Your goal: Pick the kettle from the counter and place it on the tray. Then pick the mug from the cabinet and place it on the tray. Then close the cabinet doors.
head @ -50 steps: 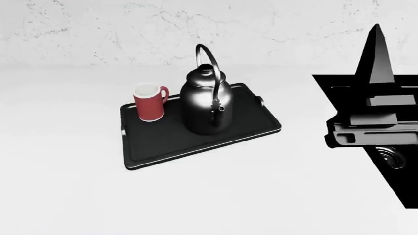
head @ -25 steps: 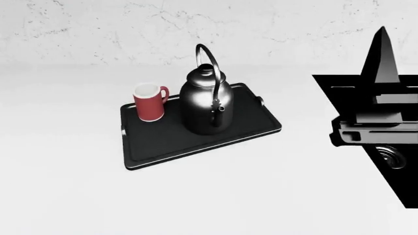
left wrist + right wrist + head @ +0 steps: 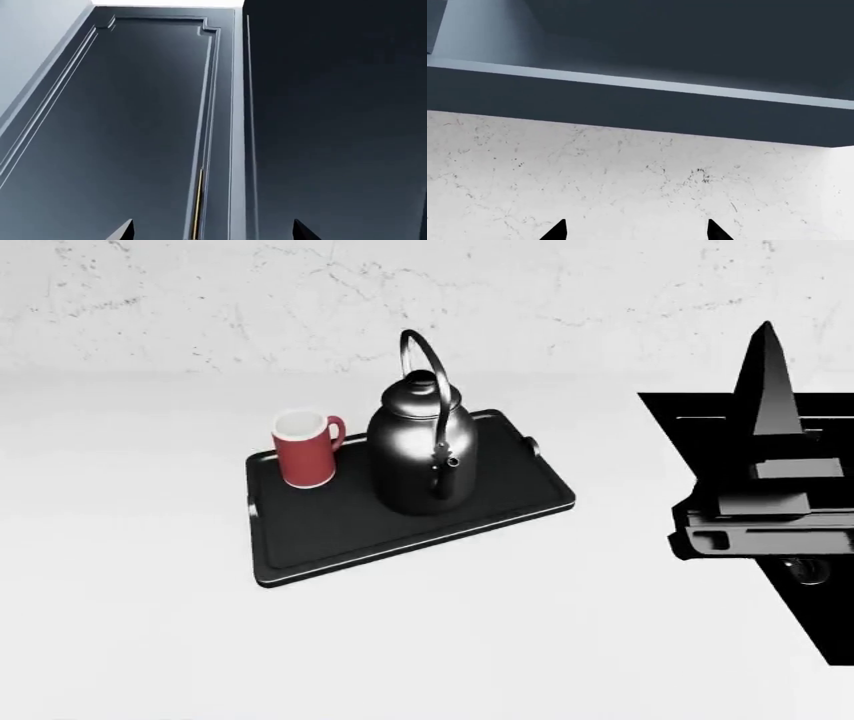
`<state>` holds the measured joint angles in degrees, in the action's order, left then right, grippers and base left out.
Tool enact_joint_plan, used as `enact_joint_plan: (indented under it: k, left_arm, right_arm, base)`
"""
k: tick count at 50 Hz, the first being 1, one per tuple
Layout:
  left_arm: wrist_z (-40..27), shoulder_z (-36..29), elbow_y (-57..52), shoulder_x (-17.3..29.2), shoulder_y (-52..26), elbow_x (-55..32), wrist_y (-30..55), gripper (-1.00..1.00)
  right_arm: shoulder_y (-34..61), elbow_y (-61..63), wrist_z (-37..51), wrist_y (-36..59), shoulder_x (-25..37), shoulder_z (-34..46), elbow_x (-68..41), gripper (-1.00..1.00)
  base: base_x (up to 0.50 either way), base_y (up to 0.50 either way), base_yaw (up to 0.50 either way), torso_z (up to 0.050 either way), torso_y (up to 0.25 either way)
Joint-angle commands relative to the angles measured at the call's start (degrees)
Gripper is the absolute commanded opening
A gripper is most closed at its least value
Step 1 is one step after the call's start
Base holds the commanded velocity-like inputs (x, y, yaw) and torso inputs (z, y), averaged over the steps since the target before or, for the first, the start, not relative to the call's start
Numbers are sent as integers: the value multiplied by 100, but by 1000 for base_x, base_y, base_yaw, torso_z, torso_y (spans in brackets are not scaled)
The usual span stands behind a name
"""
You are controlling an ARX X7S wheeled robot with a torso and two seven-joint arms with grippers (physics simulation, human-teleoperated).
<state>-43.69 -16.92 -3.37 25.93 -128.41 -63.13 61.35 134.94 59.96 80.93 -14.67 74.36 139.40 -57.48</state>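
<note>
The dark-grey kettle [image 3: 422,455] stands upright on the black tray [image 3: 347,530] on the white counter [image 3: 134,620]. The red mug [image 3: 306,449] stands on the tray just left of the kettle. Neither gripper is near them. My right arm [image 3: 761,515] hangs over the sink, one finger [image 3: 770,390] pointing up. In the right wrist view my right gripper [image 3: 635,234] is open and empty, facing the marble wall below the cabinet's underside [image 3: 627,107]. My left gripper [image 3: 213,235] is open and empty in front of the cabinet doors: a panelled door [image 3: 133,125] with a brass handle [image 3: 197,200] and a darker door [image 3: 333,125] beside it.
The black sink [image 3: 707,430] is set into the counter at the right, under my right arm. A marbled white wall [image 3: 267,300] runs behind the counter. The darker door's edge [image 3: 245,125] seems to stand forward of the panelled one.
In the head view my right arm's raised finger swung slightly right, then back left and lower. Kettle, mug and tray have not moved.
</note>
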Motion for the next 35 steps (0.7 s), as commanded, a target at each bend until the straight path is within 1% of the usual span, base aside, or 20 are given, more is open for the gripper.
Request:
enact_joint_plan:
  k: [1,4,5,6,10,11,14,19,23,27,35]
  left_arm:
    - [1425,-986,1150,-1141,-652,2053,-206,100]
    - [2083,-653,1475,-1538,-652,2665,-297,100]
    - [2131,-498,1584,-1647,-649,2797,-409,100]
    - [2348,-298,1716,-1778,-653,2931,-494,100]
    - [3551,971,2218,-2555,-658,3923,-425,100]
    - [3582,1044,2278,-2588,-658,3854,-443,100]
    - [3289,1286,2483,-2590,-658,2837,-415,100]
    - [2966,1301,2585,-2591,-659,1780,-403,100]
    - [2854,1077,2535,-2592,-659,1051,-358,100]
    - [2771,738,2378,-2593,-659,519,-265,100]
    - [2658,209,2601,-2593,-659,237,-373,100]
  right_arm:
    - [1,3,-159,-47,127,128,146,100]
    - [1,3,-251,-68,236,176,200,100]
    - [1,3,-286,-64,273,176,210,100]
    - [1,3,-322,-54,319,167,205,100]
    - [1,3,-382,-71,391,233,294,100]
    - [1,3,-388,-77,392,249,317,100]
    - [2,3,-408,-58,416,233,329,100]
    - [2,3,-427,-33,488,243,399,100]
    - [2,3,-403,-50,456,289,486,100]
    - [3,3,-381,-84,476,364,609,100]
    - [3,3,-400,23,508,237,697,100]
  base:
    - [0,0,0,0,0]
    - [0,0,0,0,0]
    - [0,0,0,0,0]
    - [0,0,0,0,0]
    - [0,0,0,0,0]
    - [0,0,0,0,0]
    - [0,0,0,3,0]
    - [0,0,0,0,0]
    - [0,0,0,0,0]
    - [0,0,0,0,0]
    - [0,0,0,0,0]
